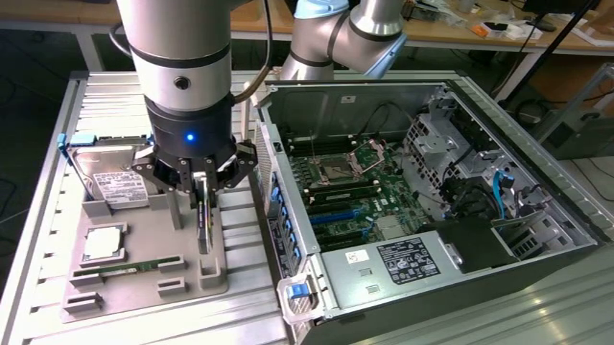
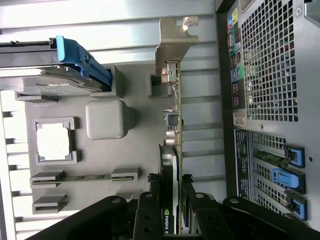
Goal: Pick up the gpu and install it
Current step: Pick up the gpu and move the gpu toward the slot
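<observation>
Black gripper [image 1: 204, 188] pinches the upright gpu [image 1: 203, 230] between narrowly parted fingers, over the grey tray [image 1: 134, 295].

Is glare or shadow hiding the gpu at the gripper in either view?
Exterior view: even light, no glare; the gpu shows edge-on, dark against the grey holder, with the gripper closed on it. Wrist view: the metal table glares bright, the gpu's edge is readable, the gripper end is dark.
</observation>
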{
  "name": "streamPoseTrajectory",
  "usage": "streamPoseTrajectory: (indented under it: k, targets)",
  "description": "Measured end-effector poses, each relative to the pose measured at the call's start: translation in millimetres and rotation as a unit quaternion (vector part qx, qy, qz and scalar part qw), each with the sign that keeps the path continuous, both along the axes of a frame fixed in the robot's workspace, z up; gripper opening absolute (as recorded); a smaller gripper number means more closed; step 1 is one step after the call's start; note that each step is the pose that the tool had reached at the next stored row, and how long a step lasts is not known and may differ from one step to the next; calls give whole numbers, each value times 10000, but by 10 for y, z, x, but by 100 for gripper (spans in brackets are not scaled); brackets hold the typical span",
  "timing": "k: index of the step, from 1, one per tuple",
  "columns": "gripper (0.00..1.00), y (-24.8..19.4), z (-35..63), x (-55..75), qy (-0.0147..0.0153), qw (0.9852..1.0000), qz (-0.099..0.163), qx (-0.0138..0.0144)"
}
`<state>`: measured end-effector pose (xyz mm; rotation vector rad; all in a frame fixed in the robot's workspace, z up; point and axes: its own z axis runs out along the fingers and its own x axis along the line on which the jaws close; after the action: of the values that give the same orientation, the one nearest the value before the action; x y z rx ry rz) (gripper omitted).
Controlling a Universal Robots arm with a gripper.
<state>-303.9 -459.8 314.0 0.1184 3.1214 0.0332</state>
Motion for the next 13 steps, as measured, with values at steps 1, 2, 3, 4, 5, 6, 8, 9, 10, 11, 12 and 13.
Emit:
streamPoseTrajectory:
  k: [1,2,3,4,5,6,8,9,10,11,12,13]
  targets:
    - [27,0,3,0,0,10000,0,0]
    - [27,0,6,0,0,10000,0,0]
    - [27,0,12,0,1,10000,0,-1]
    - [27,0,16,0,1,10000,0,-1]
    - [27,0,25,0,0,10000,0,0]
    - [27,0,29,0,0,10000,0,0]
    - [27,0,39,0,0,10000,0,0]
    - [27,0,43,0,0,10000,0,0]
    - [27,0,46,0,0,10000,0,0]
    - [27,0,49,0,0,10000,0,0]
    - [27,0,54,0,0,10000,0,0]
    - [27,0,56,0,0,10000,0,0]
